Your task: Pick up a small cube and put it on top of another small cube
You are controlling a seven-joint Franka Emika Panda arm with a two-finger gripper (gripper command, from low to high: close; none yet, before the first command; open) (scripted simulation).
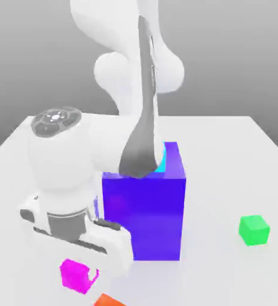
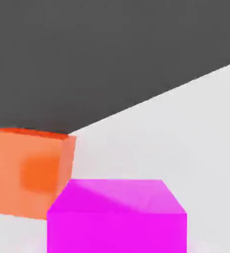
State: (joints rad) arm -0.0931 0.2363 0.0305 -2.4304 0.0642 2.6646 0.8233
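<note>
The gripper (image 1: 90,254) hangs low over the white surface (image 1: 225,275), just above the small cube (image 1: 78,275); whether it is open or closed I cannot tell. The small cube is bright magenta-pink with plain glossy faces and no markings, resting on the surface beside an orange cube (image 2: 30,173), in front of the big purple-blue block (image 1: 147,209). A green cube (image 1: 253,229) sits well apart toward the exterior view's right.

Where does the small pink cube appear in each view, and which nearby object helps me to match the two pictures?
Exterior view: the pink cube sits on the white table near the bottom edge, below the arm's hand and toward the exterior view's left of the big blue block.
Hand view: the pink cube is close up in the foreground.
Shared landmark: the orange cube, right beside the pink one in both views.
</note>
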